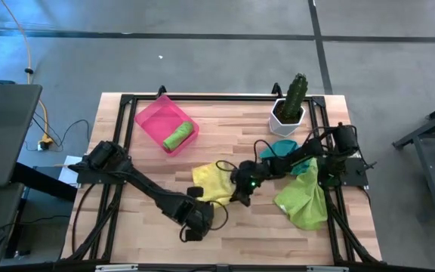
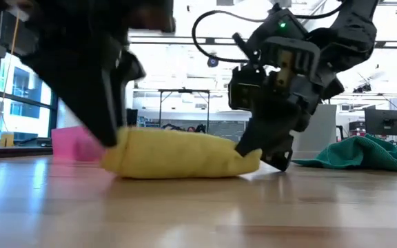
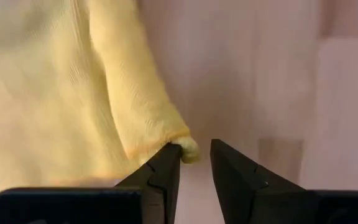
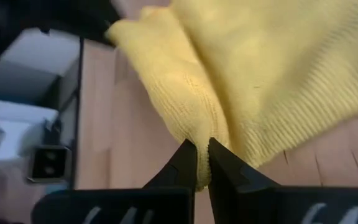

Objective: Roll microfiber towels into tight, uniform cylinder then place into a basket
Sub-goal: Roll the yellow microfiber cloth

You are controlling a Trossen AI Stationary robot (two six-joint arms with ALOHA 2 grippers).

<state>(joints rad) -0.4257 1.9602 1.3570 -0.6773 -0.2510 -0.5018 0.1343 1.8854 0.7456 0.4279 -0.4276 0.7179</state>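
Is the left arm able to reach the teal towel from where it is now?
Probably not directly: the teal towel lies by the cactus pot, beyond the right gripper, shut on the yellow towel. That arm crosses the path.

I can read no words, labels, brand marks, numbers or signs on anything before me in any view; nothing here carries legible writing.

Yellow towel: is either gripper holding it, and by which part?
The right gripper is shut on a fold at the yellow towel's edge. The left gripper holds a corner between its fingers.
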